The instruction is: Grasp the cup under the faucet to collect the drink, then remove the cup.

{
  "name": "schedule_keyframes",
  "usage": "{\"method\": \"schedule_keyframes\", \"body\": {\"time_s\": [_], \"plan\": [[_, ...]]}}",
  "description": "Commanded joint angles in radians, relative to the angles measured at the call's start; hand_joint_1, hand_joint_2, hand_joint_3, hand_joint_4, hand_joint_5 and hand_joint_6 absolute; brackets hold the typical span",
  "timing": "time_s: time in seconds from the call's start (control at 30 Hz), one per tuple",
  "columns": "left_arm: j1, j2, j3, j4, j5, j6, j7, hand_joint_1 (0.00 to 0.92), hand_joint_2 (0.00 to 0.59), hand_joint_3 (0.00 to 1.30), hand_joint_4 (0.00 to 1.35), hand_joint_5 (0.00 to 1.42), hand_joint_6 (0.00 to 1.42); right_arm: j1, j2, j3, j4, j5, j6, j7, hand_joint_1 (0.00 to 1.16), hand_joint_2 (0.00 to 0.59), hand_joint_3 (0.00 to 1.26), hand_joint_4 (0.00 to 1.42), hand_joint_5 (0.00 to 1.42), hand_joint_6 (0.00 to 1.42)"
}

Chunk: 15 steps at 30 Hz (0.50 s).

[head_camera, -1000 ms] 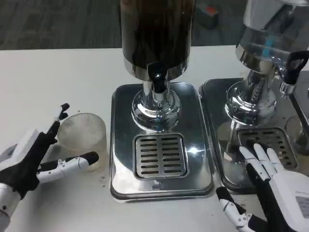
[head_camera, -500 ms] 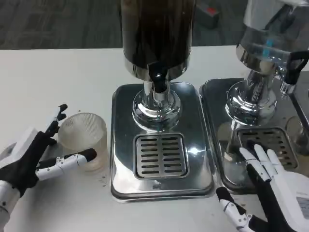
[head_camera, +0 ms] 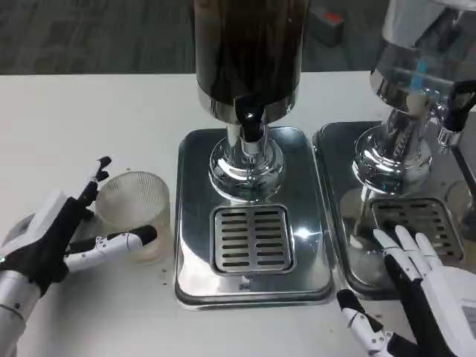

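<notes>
Evidently light and rigid, the ribbed translucent cup (head_camera: 132, 212) sits between spread fingers of the left hand (head_camera: 56, 242), not visibly clamped; mid-wall suits gripping.

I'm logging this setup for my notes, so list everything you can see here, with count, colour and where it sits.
cup: one, clear ribbed, on the table left of the centre tray, between the left hand's fingers.
dark dispenser: one, dark drink inside, chrome base, black tap, centre.
clear dispenser: one, clear tank, chrome base, right.
centre tray: one, steel, slotted grate.
right tray: one, steel, slotted grate.
table: one, white.
left hand: one, white and black, fingers around the cup.
right hand: one, white and black, fingers spread over the right tray's front edge.
</notes>
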Motion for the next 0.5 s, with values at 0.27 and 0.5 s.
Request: {"method": "schedule_keyframes", "body": {"time_s": [0.27,0.5], "plan": [[0.003,-0.011,-0.070,0.026,0.070,0.024,0.054,0.219,0.006,0.01,0.01,0.18,0.32,0.004,-0.001,-0.009,-0.019,0.014,0.011,0.014,0.24,0.371,0.12,0.03,0.01,0.19],[0.004,-0.004,-0.098,0.042,0.110,-0.008,0.141,0.225,0.010,0.04,0.04,0.20,0.34,0.000,0.000,-0.010,-0.012,0.020,0.012,0.014,0.24,0.371,0.12,0.03,0.01,0.19]]}}
